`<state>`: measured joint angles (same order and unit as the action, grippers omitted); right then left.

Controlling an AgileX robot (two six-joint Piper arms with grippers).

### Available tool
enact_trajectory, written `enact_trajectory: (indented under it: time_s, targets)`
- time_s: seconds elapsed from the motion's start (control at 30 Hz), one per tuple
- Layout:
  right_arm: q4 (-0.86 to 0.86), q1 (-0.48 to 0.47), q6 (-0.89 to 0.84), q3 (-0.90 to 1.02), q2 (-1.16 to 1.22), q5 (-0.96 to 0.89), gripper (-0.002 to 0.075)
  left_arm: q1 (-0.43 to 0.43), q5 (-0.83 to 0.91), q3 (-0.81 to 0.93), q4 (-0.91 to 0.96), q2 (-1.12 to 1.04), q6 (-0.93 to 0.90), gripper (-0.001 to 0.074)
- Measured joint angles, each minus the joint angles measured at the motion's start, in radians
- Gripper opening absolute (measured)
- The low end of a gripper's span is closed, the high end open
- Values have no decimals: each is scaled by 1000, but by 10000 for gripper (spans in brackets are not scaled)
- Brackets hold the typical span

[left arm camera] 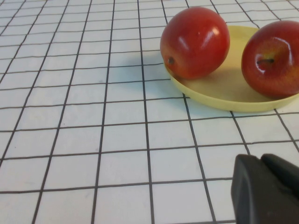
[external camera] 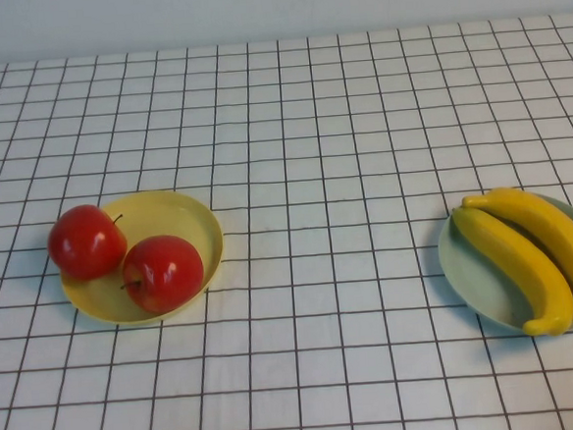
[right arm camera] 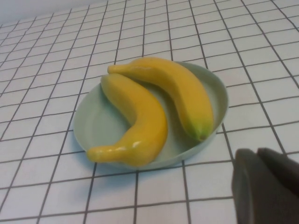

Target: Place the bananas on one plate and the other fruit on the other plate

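Note:
Two yellow bananas (external camera: 526,257) (right arm camera: 154,107) lie side by side on the pale blue-green plate (external camera: 468,276) (right arm camera: 93,121) at the table's right. Two shiny red apples (external camera: 122,256) (left arm camera: 196,42) sit on the pale yellow plate (external camera: 168,211) (left arm camera: 224,93) at the left; one leans over its left rim. Neither arm shows in the high view. My left gripper (left arm camera: 261,161) is shut with nothing in it, hanging above the cloth short of the yellow plate. The right gripper (right arm camera: 257,156) is also shut and holds nothing, over the cloth beside the blue-green plate.
A white cloth with a dark grid (external camera: 323,173) covers the whole table. A pale wall (external camera: 272,4) runs along the far edge. The stretch of cloth between the two plates is bare.

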<state>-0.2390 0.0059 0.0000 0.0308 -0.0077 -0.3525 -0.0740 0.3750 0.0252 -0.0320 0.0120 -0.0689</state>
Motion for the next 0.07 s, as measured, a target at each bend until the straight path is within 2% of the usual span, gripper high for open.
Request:
enact_trajectory:
  time_s: [0.07]
  targets:
    - [0,0,0,0,0,0,-17,0,0,0,0,0,0,-4]
